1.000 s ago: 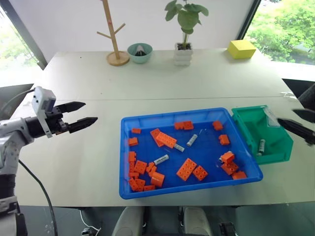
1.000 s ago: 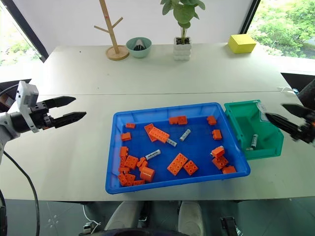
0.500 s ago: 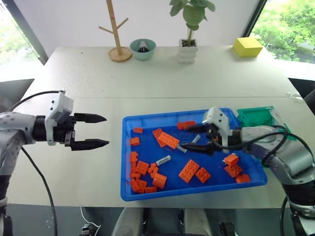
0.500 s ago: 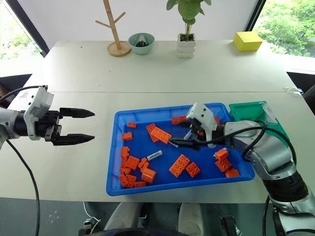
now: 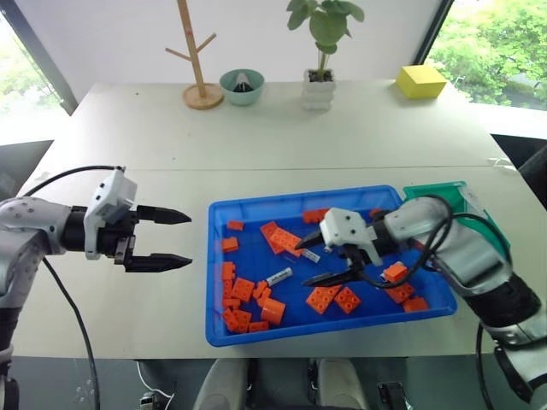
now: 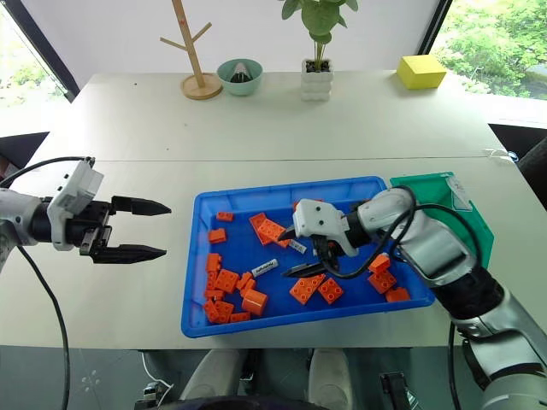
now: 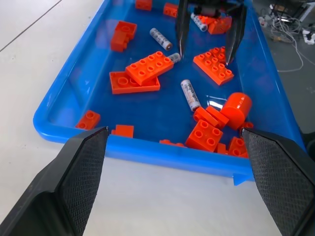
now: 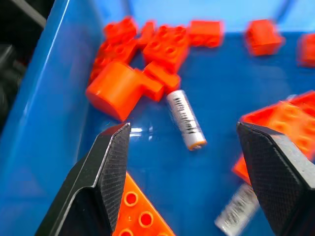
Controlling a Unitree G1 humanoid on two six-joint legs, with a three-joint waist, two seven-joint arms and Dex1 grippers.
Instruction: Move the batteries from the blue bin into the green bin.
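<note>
Two arms are in play over the counter, and the big change is on the right: a second ago the right gripper hung beside the green bin, and now it has swung across into the blue bin, fingers spread wide, clasping nothing. That reads as the reach for the next pickup. The left gripper has also moved and turned, hovering beside the blue bin's left wall, fingers parted and empty.

Inside the blue bin, among the orange bricks, the batteries lie loose: one battery near the bin's middle, straight ahead of the right fingers in the right wrist view, and a second battery nearer the bin's far wall. An earlier glimpse showed one battery already in the green bin, so the job looks partly done.

The near battery carries dark printing; I cannot read it.
</note>
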